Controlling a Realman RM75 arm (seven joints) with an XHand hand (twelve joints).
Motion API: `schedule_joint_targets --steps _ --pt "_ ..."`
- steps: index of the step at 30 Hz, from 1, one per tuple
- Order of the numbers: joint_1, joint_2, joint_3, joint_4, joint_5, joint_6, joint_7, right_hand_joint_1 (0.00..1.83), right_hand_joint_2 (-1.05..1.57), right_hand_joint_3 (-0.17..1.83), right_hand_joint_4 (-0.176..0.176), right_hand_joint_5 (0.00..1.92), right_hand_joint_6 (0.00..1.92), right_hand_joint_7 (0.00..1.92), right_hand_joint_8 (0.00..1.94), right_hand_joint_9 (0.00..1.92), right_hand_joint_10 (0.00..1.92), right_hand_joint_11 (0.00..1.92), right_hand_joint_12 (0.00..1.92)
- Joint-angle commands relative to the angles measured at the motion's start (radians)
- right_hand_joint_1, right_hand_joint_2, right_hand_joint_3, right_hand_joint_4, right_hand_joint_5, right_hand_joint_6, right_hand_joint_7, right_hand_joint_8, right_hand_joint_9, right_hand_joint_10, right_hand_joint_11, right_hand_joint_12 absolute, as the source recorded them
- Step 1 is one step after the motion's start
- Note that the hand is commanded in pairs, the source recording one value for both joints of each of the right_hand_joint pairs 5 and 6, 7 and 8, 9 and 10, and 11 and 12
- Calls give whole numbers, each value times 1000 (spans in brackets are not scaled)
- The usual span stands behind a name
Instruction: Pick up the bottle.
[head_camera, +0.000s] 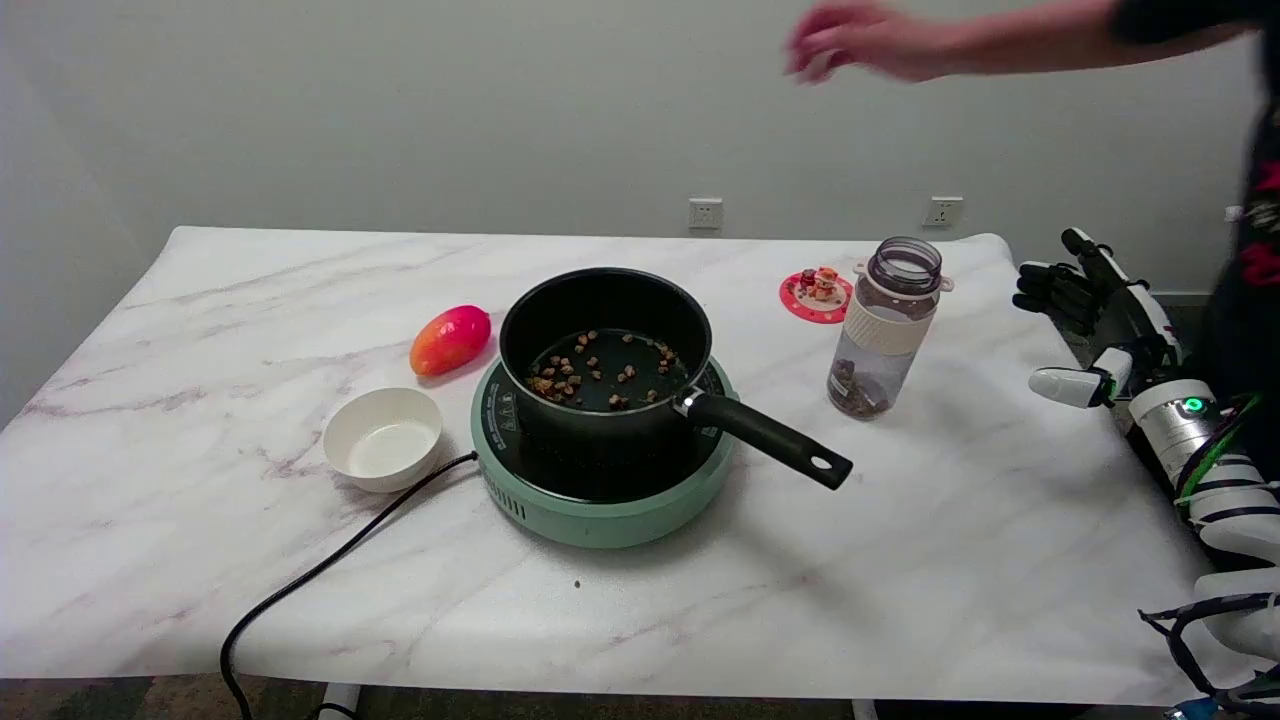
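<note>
A clear bottle with a pale band and an open dark mouth stands upright on the marble table, right of the pot. It holds some brown bits at the bottom. A red disc lies flat behind it to the left. My right hand hovers at the table's right edge, a short way right of the bottle, fingers spread and holding nothing.
A black pot with brown pieces sits on a green hotplate, its handle pointing to the front right. A white bowl, a mango and a black cable lie left. A person's arm reaches over the back.
</note>
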Motion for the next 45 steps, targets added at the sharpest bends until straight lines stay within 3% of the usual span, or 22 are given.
schedule_joint_targets --steps 1,11,20,22,31,45 --pt "-6 10 7 22 -14 -2 25 1365 -775 1227 0 72 72 497 497 495 495 533 533" --pt "14 -8 39 2 -10 12 17 1342 -804 1191 0 68 68 486 486 499 499 536 536" --pt "-33 -11 65 -25 -5 51 48 1311 -936 1280 0 55 55 450 450 495 495 532 532" --pt "-48 -15 74 -28 -2 51 55 1291 -1047 1191 0 51 51 424 424 486 486 511 511" --pt "-65 -39 85 -19 128 97 59 1237 -1047 1035 0 50 50 367 367 407 407 423 423" --pt "-32 -56 -11 106 85 5 64 1196 -993 878 0 0 0 349 349 401 401 431 431"
